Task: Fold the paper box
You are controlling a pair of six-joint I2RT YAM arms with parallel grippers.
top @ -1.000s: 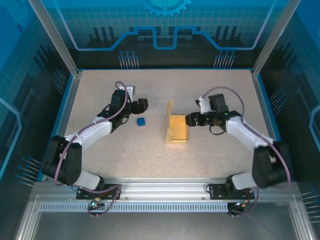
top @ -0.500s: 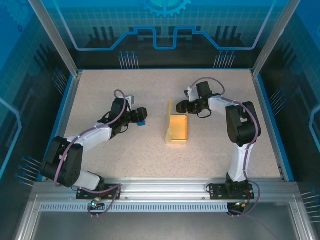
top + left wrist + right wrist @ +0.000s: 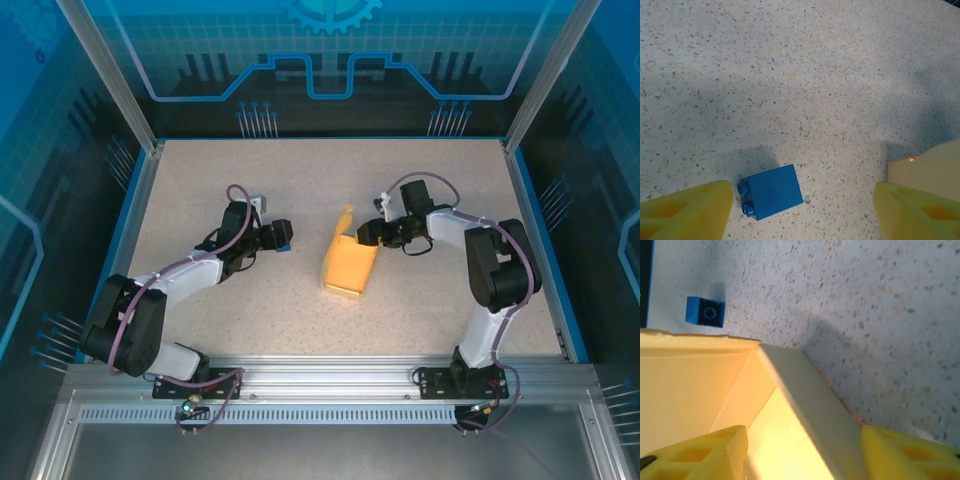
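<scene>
The paper box is a pale yellow card piece lying mid-table, turned slightly, with one flap standing up at its far left. My right gripper is at the box's far right corner. In the right wrist view the right gripper is open and straddles a raised side wall: one finger is over the inside, the other outside. My left gripper stands left of the box. It is open, with the blue cube between the fingertips.
A small blue cube lies on the speckled table between the left gripper's fingers, nearer the left finger; it also shows far off in the right wrist view. The box's edge is just past the right finger. Blue walls ring the table.
The right gripper swung from the box's right side to its far end, then onto the far right corner. The box turned, its near end shifting left. The left gripper came over the blue cube.
</scene>
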